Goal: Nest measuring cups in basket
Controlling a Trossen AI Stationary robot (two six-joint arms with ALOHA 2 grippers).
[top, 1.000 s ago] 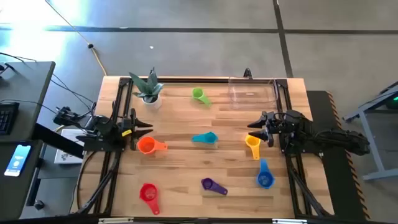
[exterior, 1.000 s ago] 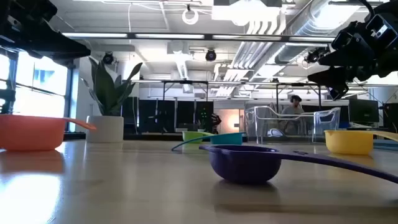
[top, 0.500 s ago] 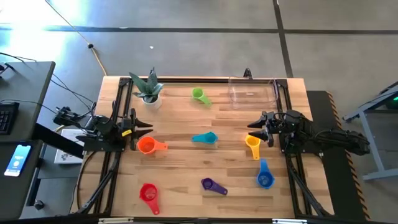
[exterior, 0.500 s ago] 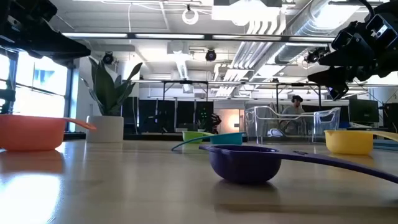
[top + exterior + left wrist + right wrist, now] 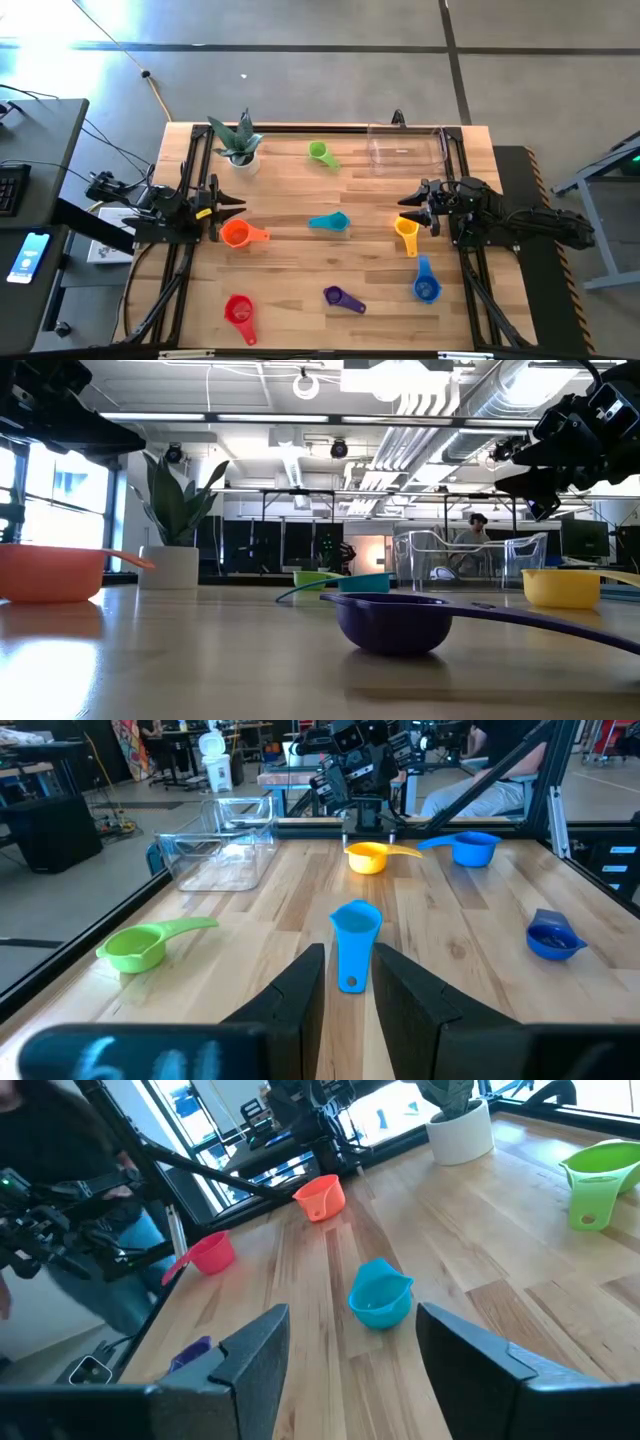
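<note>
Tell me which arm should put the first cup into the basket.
Right, probably. Its open, empty claw hovers beside the yellow cup, near the basket on its side. The left claw waits by the orange cup.

Grey concrete floor (image 5: pixel 330 70) around the wooden desk (image 5: pixel 290 270), marked by dark seam lines; a yellowish cable (image 5: pixel 157 95) trails across it. Bright glare washes the far-left corner of the floor. A black side table (image 5: pixel 40 130) stands left of the desk, with a keyboard edge (image 5: pixel 10 185) and a lit phone (image 5: pixel 28 255) nearby. Low view: open industrial ceiling with white ducts (image 5: pixel 440 405), strip lights and a round lamp (image 5: pixel 306 384); bright window (image 5: pixel 60 495) at left, black framed benches (image 5: pixel 290 535) in the background, a person (image 5: pixel 470 532) seated far off.
</note>
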